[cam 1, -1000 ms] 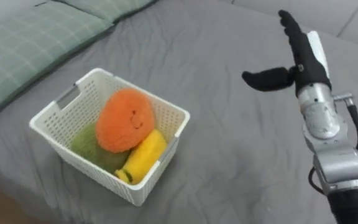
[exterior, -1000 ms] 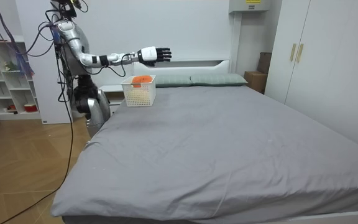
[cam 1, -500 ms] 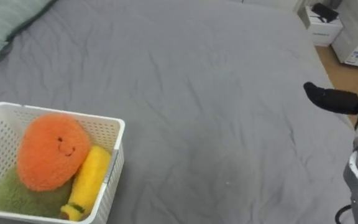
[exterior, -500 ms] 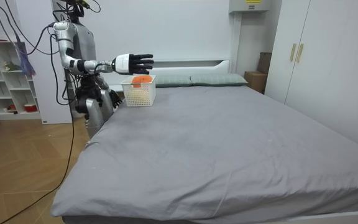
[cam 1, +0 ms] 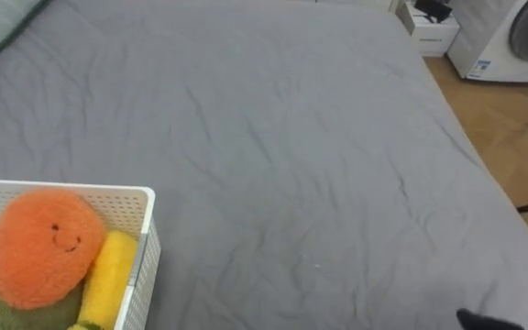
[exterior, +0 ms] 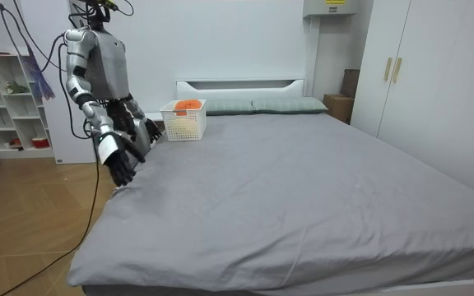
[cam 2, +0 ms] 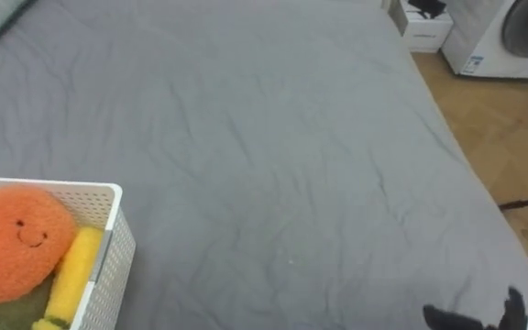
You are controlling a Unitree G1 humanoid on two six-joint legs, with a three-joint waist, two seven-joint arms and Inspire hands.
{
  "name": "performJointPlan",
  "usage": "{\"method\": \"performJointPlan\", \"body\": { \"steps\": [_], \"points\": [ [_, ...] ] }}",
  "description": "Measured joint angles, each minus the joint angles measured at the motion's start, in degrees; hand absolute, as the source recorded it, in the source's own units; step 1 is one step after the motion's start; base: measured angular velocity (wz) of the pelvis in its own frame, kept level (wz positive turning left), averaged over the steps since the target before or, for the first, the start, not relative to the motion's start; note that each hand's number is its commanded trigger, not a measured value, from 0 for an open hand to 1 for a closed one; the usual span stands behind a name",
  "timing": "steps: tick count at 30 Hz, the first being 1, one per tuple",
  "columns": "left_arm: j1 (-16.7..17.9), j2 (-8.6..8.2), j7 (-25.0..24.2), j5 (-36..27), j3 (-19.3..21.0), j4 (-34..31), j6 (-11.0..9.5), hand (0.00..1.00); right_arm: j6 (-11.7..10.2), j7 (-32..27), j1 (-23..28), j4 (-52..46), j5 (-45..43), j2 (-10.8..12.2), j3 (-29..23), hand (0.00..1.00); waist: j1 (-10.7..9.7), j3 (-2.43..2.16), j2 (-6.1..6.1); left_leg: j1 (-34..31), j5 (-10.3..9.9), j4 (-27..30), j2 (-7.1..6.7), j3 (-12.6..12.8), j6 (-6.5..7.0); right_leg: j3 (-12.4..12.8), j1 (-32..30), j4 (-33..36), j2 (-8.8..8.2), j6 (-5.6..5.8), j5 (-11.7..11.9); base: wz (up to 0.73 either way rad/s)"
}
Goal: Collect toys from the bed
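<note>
Right hand (exterior: 120,161) dropped from over bed (cam 1: 291,137) to robot's side, fingers spread, empty; white basket (cam 1: 81,189) holds three plush toys (cam 1: 39,257), collecting looks done

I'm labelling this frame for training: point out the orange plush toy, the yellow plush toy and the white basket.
orange plush toy (cam 1: 35,246), left eye view, middle of its round body.
yellow plush toy (cam 1: 106,280), left eye view, middle of its long body.
white basket (cam 1: 81,188), left eye view, its top rim.

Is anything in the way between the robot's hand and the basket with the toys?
No, nothing I can see. Just smooth grey sheet lies between the right hand and the white basket holding the toys.
</note>
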Motion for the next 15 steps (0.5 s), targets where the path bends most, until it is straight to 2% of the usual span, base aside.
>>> {"method": "performJointPlan", "body": {
  "steps": [1,8,11,15],
  "points": [
    [0.1,0.2,0.0,0.03,-0.01,0.59,-0.04,0.0,0.08,0.38,0.33,3.21,0.13,0.4,0.1,0.0,0.04,-0.18,-0.05,0.25,-0.1,0.02,0.02,-0.04,-0.04,-0.02,0.15,0.05,0.01,-0.02,-0.15,0.0],
    [0.41,0.2,-0.21,0.21,-0.05,1.99,0.08,0.0,1.5,2.95,1.14,16.47,0.24,2.12,2.63,0.0,0.73,-0.25,0.45,1.38,-0.26,0.0,0.07,-0.14,-0.21,-0.21,0.98,0.04,0.07,-0.11,-0.4,0.0],
    [0.95,0.04,-0.04,0.81,0.42,2.97,0.52,0.0,3.54,4.19,1.33,20.12,0.03,2.4,4.23,0.0,0.77,-0.35,0.59,2.05,-0.41,-0.1,0.07,-0.16,-0.31,-0.14,1.49,0.1,0.11,-0.16,-0.59,0.0],
    [1.31,-0.78,0.43,0.75,0.51,2.98,2.12,0.0,6.6,5.7,1.48,21.35,-2.2,3.25,5.8,0.0,0.74,-0.6,1.21,2.37,-0.43,-0.07,0.07,-0.25,-0.31,-0.12,1.9,0.09,0.13,-0.16,-0.6,0.0]
  ]
}}
